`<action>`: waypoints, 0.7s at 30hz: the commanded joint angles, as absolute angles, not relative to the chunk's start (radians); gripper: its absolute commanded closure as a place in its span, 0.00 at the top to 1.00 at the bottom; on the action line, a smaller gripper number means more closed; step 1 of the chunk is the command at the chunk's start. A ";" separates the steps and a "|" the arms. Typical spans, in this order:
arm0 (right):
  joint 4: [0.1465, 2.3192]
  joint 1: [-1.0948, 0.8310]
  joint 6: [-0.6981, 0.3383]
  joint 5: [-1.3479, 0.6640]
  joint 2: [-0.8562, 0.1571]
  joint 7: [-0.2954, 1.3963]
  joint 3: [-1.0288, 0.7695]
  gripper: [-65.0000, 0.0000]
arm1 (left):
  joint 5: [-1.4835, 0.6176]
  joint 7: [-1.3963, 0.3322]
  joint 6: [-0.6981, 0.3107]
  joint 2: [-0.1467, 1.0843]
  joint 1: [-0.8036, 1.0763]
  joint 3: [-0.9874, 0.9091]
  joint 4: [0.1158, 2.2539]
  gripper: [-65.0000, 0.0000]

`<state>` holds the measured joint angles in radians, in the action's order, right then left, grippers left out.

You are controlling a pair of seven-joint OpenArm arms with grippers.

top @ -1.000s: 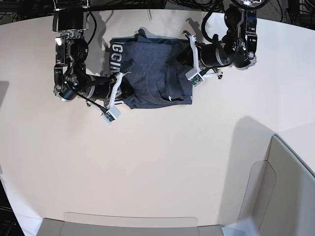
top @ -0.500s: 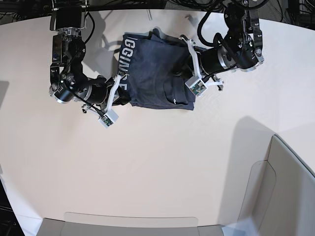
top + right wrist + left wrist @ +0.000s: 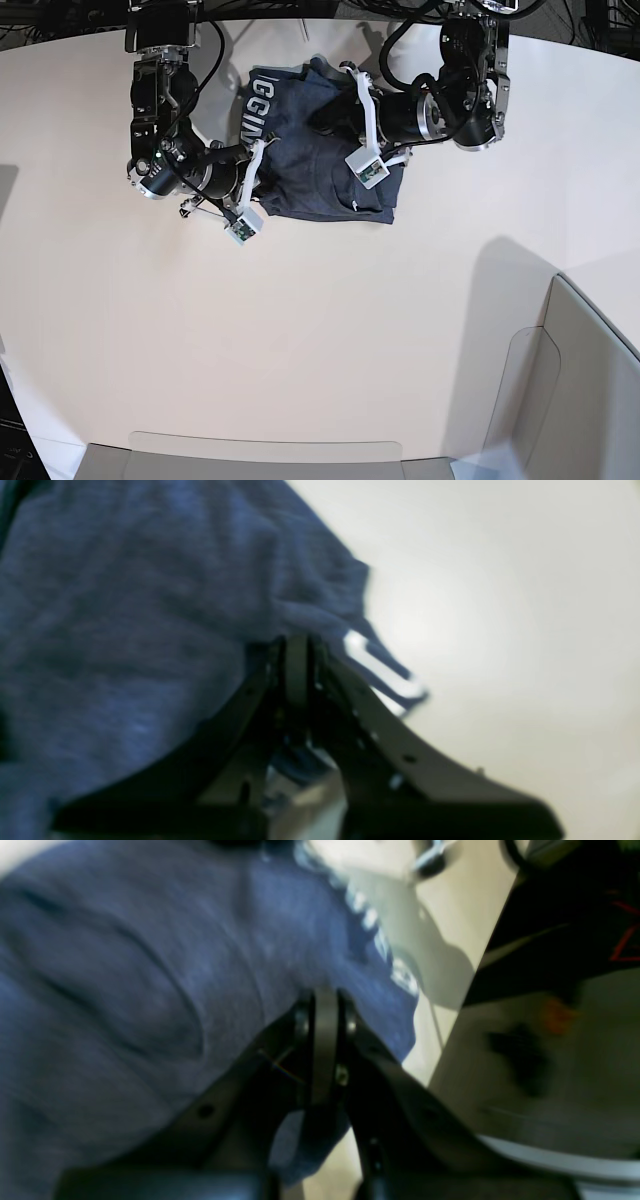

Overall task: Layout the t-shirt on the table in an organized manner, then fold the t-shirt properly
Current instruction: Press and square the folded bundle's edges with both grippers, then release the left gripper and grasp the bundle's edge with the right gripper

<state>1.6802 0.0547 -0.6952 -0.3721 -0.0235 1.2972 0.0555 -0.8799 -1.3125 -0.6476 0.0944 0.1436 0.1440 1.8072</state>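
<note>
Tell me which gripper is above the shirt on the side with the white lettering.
The right gripper, on the base view's left, is shut and empty above the t-shirt beside the white lettering; the left gripper is shut and empty above the plain blue side.

T-shirt on table, far edge

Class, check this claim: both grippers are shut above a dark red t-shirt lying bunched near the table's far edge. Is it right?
Not quite: the t-shirt is dark navy blue, not red, as the base view shows. The rest stands: left gripper and right gripper are shut above it, bunched near the table's far edge.
</note>
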 commanded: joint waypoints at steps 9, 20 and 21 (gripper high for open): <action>1.701 0.064 -0.698 -0.386 -0.036 1.296 0.067 0.00 | -0.713 -1.302 -0.516 0.166 0.124 0.140 1.793 0.00; 1.778 -0.048 -0.698 -0.386 -0.085 1.300 0.074 0.00 | -0.707 -1.270 -0.469 0.236 0.074 0.139 1.790 0.00; 1.802 -0.064 -0.698 -0.386 -0.091 1.302 0.074 0.00 | -0.707 -1.267 -0.469 0.236 0.062 0.139 1.790 0.00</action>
